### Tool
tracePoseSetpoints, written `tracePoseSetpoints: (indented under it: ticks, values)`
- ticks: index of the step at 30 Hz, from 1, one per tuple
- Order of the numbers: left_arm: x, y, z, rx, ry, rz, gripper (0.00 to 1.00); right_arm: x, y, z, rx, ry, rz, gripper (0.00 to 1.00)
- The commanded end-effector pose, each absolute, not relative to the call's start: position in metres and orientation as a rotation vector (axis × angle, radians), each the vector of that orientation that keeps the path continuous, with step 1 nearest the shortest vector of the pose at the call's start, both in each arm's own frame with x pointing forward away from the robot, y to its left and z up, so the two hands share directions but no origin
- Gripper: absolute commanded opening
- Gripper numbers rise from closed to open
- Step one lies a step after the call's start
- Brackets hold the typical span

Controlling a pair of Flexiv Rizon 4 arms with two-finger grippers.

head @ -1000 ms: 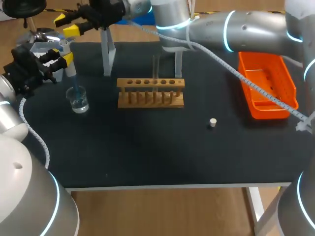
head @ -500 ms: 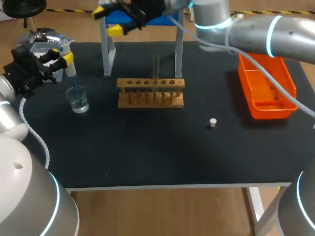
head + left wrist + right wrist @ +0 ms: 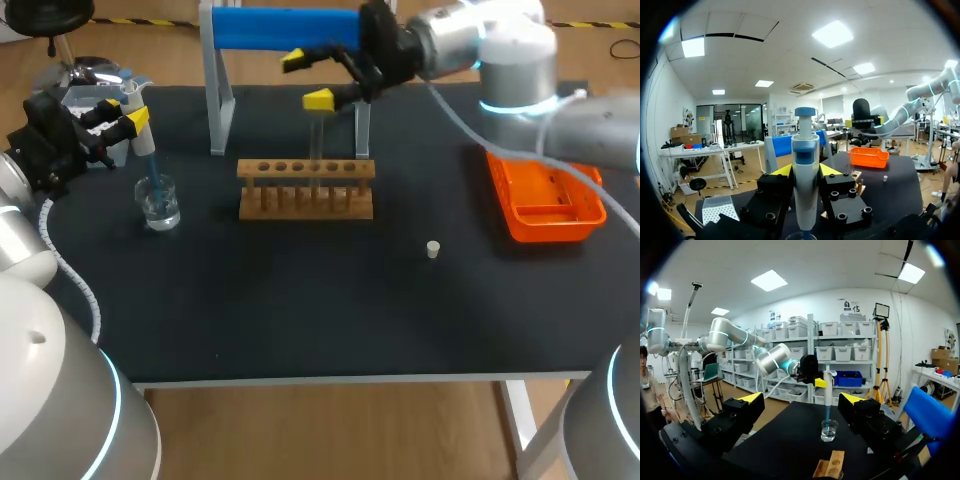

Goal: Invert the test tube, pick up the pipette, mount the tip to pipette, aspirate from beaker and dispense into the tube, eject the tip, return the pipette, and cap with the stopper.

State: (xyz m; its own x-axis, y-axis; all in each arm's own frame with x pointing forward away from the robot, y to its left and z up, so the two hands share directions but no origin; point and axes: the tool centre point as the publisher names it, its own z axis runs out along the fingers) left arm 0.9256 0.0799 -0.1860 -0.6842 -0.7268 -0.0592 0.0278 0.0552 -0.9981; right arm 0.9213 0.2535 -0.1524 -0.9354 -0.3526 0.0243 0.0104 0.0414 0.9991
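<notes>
Our left gripper (image 3: 120,115) is at the far left side of the black table (image 3: 300,310). Its two yellow fingers press on the pipette (image 3: 138,135) from both sides and hold it tight. The pipette stands almost straight up, with its blue top up high. Its blue tip (image 3: 152,178) points down into the beaker (image 3: 160,205). The beaker is small and clear, with some water in it, and it sits on the table right under the gripper.

Our right gripper (image 3: 308,80) comes in from the right and hangs over the back of the table. Its fingers are spread wide and hold nothing. It is just in front of the blue stand (image 3: 280,27) and above the wooden rack (image 3: 306,188).

The rack sits in the middle of the table. A clear test tube (image 3: 316,140) stands up in one of its holes, right below the right gripper's lower finger.

The little white stopper (image 3: 432,249) lies on the table by itself, in front of the rack and off to the right. The orange tray (image 3: 545,205) is farther to the right, well apart from the stopper.
</notes>
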Motion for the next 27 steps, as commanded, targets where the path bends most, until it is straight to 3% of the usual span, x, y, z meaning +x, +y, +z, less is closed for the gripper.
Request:
tracePoseSetpoints:
  ticks: [1,27]
  values:
    - [0.926,0.079,-0.186,-0.703,1.760,-1.686,0.00,0.894,0.216,-0.158,0.002,-2.246,-2.149,1.00]
    - [0.926,0.079,-0.186,-0.703,1.760,-1.686,0.00,0.935,0.167,-0.224,-0.136,-2.454,-2.020,1.00]
